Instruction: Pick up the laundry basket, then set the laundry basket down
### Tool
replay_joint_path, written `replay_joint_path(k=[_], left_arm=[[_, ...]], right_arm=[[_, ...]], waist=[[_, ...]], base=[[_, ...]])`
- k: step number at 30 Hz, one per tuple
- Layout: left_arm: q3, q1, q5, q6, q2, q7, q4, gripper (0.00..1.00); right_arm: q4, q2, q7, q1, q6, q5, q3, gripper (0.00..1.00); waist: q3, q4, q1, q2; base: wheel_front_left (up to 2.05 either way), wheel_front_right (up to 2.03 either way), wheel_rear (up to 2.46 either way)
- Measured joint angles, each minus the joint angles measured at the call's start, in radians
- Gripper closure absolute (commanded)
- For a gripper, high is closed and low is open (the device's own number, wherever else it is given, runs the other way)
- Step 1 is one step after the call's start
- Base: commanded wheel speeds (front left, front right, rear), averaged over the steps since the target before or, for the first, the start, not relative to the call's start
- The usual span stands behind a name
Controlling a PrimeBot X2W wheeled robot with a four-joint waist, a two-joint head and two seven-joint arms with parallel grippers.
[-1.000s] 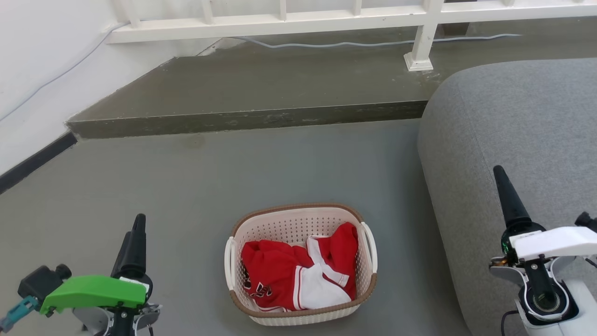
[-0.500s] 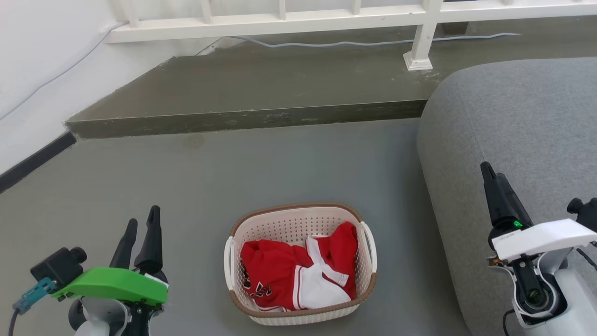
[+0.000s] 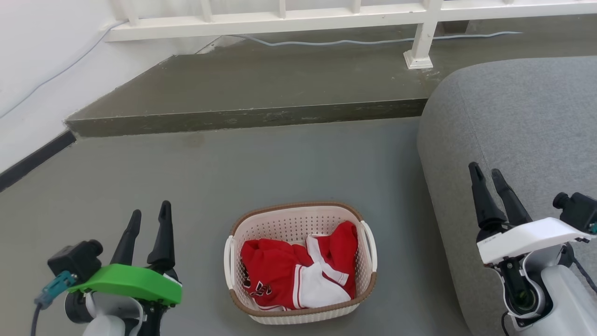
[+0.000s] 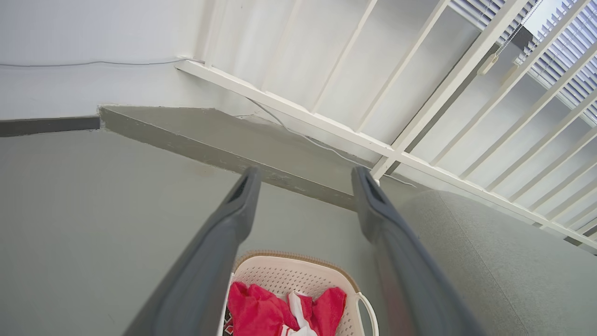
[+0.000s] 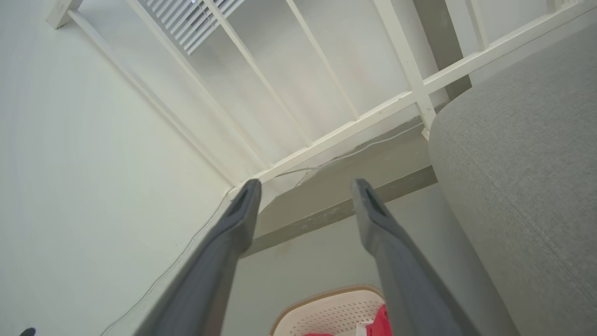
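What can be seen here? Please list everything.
laundry basket: one, cream-white with brown rim, on the floor, centre.
clothing: one bundle, red and white, inside the laundry basket.
upholstered seat: one, grey, right of the laundry basket.
raised step: one, dark grey, beyond the laundry basket.
railing: one, white, on the step's far side.
cable: one, pale, under the railing.
left gripper: one, dark fingers open, green cover, lower left.
right gripper: one, dark fingers open, white cover, lower right.
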Motion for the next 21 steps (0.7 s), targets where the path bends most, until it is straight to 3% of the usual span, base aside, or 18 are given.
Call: replay_joint_path(k=[21], left_arm=[[-0.027, -0.012, 0.247, 0.001, -0.013, -0.063, -0.027, 0.00]], right_arm=[[-0.006, 0.000, -0.060, -0.020, -0.016, -0.264, 0.029, 0.00]], waist=[[0.000, 0.000, 0.0000, 0.0000]], base=[[0.00, 0.00, 0.00]])
